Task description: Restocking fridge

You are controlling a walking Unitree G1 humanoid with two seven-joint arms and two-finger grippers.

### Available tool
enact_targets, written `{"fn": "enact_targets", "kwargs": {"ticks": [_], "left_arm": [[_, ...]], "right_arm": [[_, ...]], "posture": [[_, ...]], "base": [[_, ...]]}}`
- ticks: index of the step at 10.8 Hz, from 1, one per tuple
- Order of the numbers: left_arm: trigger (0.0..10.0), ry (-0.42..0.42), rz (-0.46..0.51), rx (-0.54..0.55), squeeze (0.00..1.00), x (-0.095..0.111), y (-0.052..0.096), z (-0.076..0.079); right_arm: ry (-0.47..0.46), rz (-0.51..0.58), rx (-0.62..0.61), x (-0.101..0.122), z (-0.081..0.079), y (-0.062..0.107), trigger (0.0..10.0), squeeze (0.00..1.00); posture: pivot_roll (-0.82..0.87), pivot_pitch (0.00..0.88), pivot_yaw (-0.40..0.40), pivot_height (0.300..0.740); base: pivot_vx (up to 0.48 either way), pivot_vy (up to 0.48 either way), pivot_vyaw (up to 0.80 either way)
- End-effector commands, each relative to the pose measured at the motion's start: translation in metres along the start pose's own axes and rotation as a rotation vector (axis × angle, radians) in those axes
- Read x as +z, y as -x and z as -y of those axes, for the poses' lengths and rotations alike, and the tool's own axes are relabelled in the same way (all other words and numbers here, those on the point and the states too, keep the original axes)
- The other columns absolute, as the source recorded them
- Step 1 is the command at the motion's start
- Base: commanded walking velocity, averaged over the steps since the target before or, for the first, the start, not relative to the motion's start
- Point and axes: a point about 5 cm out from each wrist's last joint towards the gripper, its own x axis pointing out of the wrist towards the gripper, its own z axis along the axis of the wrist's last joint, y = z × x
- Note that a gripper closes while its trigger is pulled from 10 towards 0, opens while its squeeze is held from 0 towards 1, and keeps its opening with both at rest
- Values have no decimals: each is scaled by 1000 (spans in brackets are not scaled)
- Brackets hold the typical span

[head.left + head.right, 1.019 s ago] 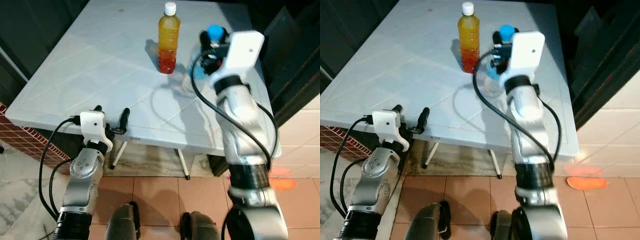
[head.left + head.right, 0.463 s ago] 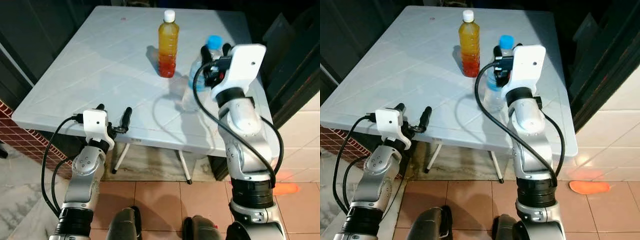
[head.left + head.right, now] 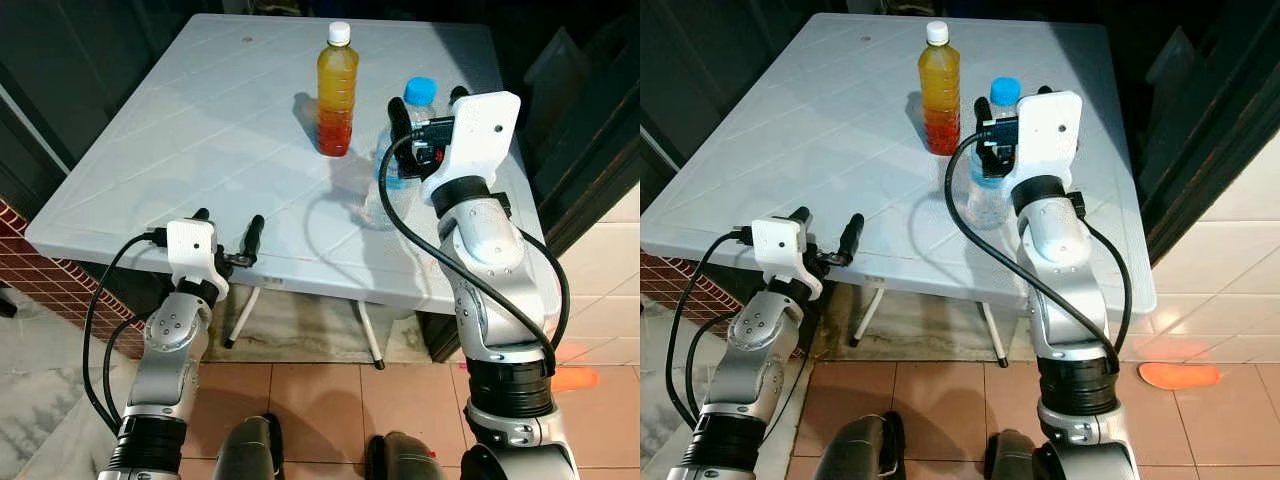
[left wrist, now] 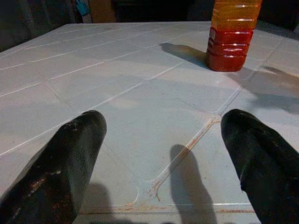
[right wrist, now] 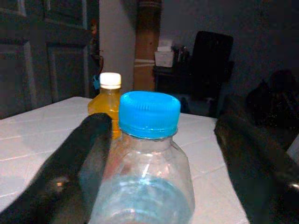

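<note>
A clear water bottle point(image 3: 386, 190) with a blue cap point(image 3: 420, 90) stands on the white table point(image 3: 200, 130), right of centre. My right gripper point(image 3: 427, 100) is open, one finger on each side of the bottle's neck. In the right wrist view one finger point(image 5: 88, 154) lies against the bottle's point(image 5: 145, 186) side and the other finger point(image 5: 252, 158) stands apart from it. An orange juice bottle point(image 3: 336, 95) with a white cap stands upright just behind and to the left. My left gripper point(image 3: 226, 220) is open over the table's near edge, pointing to the left of the juice bottle point(image 4: 231, 35).
The table's right edge is close to a dark door or cabinet point(image 3: 590, 120). A red brick wall point(image 3: 40, 280) is below the table's left corner. Table legs point(image 3: 365, 330) stand on the tiled floor, with an orange spot point(image 3: 570, 378) on the floor at the right.
The camera has pulled back a little. My right gripper has come down and slightly left, and its fingers have opened around the water bottle's neck. The left gripper has stayed put.
</note>
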Motion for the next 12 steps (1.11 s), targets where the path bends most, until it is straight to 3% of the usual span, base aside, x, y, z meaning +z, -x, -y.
{"fn": "enact_targets", "kwargs": {"ticks": [1, 6, 7, 12], "left_arm": [[10000, -9, -7, -2, 0, -2, 1, -2], [10000, -13, -16, -1, 0, -3, 2, -2], [10000, -13, -17, -1, 0, -4, 2, -1], [10000, -10, -22, 4, 0, -4, 2, -2]], "right_arm": [[4, 41, 19, 9, -3, -2, 10000, 1000], [1, 26, 98, 11, -12, -15, 10000, 1000], [9, 10, 108, 9, -12, -18, 10000, 0], [22, -19, 120, 2, -7, -28, 10000, 0]], "posture": [[-47, 77, 74, 740], [-40, 78, 73, 740], [-39, 78, 71, 740], [-32, 77, 69, 740]], "base": [[0, 0, 0], [0, 0, 0], [0, 0, 0], [0, 0, 0]]}}
